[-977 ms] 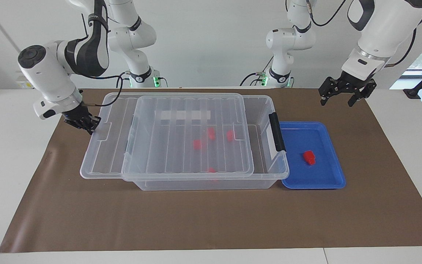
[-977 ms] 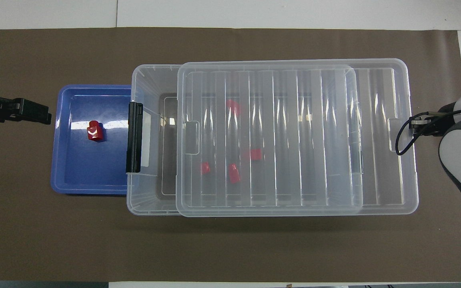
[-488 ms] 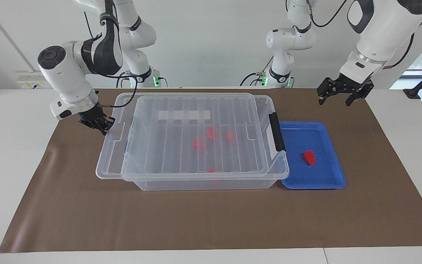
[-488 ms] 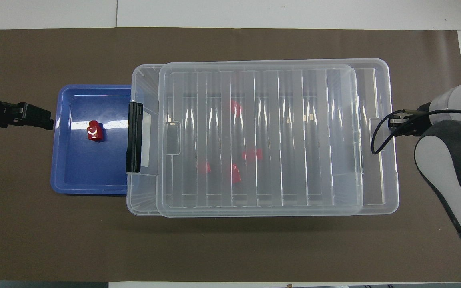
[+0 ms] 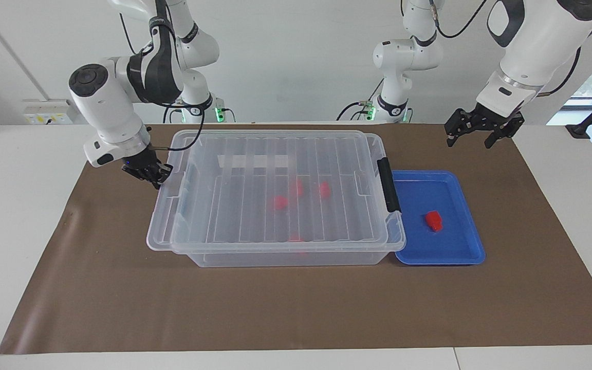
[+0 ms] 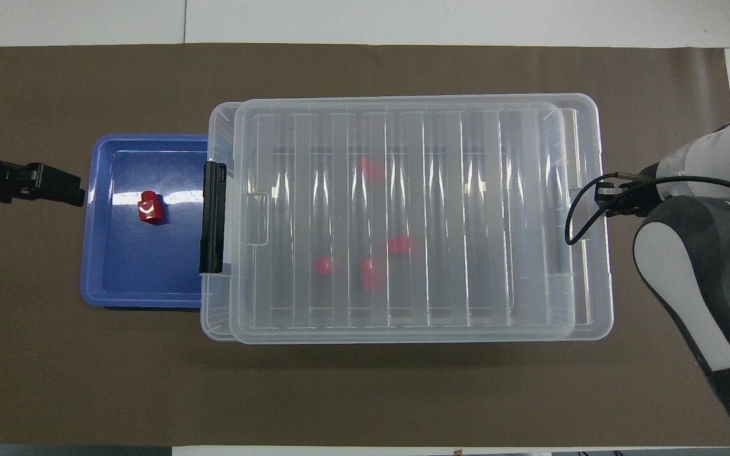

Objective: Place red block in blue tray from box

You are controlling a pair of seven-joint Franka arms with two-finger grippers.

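Observation:
The clear box [image 5: 296, 258] stands mid-table with its ribbed clear lid [image 5: 255, 169] lying on it, overhanging slightly toward the right arm's end. My right gripper [image 5: 150, 173] is shut on the lid's end rim; it also shows in the overhead view [image 6: 604, 193]. A small red block [image 5: 433, 220] lies in the blue tray [image 5: 455, 252], which sits against the box's end by the dark latch handle [image 5: 389, 185]. Several red pieces [image 5: 279, 202] show blurred through the lid inside the box. My left gripper [image 5: 473, 134] is open and empty, in the air past the tray's end.
A brown mat [image 5: 296, 308] covers the table under the box and tray. In the overhead view the tray [image 6: 143, 272], the red block [image 6: 149, 208] and the latch handle [image 6: 213, 215] lie toward the left arm's end, with my left gripper [image 6: 67, 187] beside the tray's rim.
My right gripper has slid the lid along the box toward the latch-handle end, so it now covers nearly the whole box. The left gripper has hardly moved.

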